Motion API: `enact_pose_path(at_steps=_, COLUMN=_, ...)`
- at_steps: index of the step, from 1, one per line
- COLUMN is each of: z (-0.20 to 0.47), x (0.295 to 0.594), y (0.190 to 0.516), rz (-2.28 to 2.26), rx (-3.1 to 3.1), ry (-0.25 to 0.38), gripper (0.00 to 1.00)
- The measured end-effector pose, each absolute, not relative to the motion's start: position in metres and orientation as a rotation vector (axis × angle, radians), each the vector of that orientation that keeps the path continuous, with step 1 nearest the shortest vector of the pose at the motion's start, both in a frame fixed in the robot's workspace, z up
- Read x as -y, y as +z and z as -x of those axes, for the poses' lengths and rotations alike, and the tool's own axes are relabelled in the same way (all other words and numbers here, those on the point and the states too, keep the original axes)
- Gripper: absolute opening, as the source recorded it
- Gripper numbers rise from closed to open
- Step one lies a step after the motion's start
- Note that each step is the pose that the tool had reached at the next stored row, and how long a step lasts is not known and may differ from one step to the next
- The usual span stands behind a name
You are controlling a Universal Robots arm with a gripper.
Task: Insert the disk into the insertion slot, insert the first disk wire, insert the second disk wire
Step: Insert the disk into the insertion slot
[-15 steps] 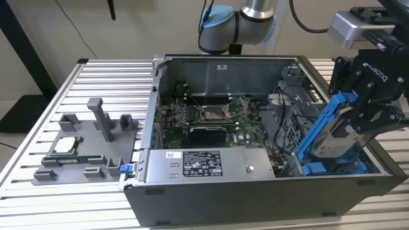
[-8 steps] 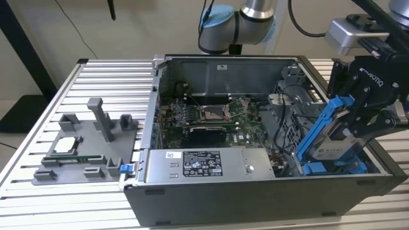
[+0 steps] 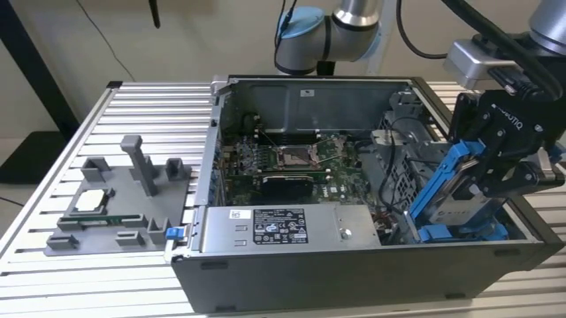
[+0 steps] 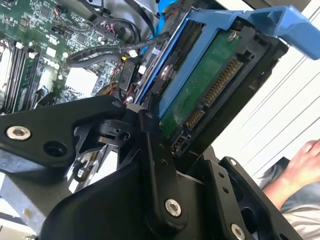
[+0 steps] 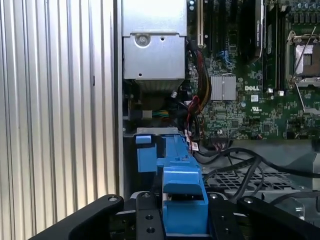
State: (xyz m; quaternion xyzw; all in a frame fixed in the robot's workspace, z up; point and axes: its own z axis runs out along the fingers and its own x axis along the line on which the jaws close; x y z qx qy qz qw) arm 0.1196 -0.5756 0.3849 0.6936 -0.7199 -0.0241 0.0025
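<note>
Gripping disk [image 4: 197, 95] (hand [image 4: 306, 162] in second wrist view)

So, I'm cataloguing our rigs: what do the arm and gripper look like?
The arm is silver-grey tubing with light blue joint caps and black cables. The gripper is black, with white lettering and jointed jaws pinned by silver screws.

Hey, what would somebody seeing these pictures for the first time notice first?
The bright blue-framed disk stands out most. The black gripper holds it tilted over the corner of the open computer case at the exterior view's right. Next comes the green motherboard inside the case, then a person's hand by the slatted table in the second wrist view.
</note>
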Motion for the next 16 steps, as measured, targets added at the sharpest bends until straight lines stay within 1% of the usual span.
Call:
enact_pose_path(at_steps=11, z=-0.1196, x=0.5756, y=0.3824, rz=-2.176, rx=2.259, ry=-0.076, gripper=0.00)
enact_pose_path(at_steps=12, z=-0.1196, x=0.5756, y=0.3824, rz=-2.176, rx=2.258, ry=-0.076, gripper=1.00)
enact_pose_path(at_steps=16, z=-0.1196, x=0.5757, y=0.3821, rz=-2.176, rx=2.258, ry=-0.076, gripper=1.00)
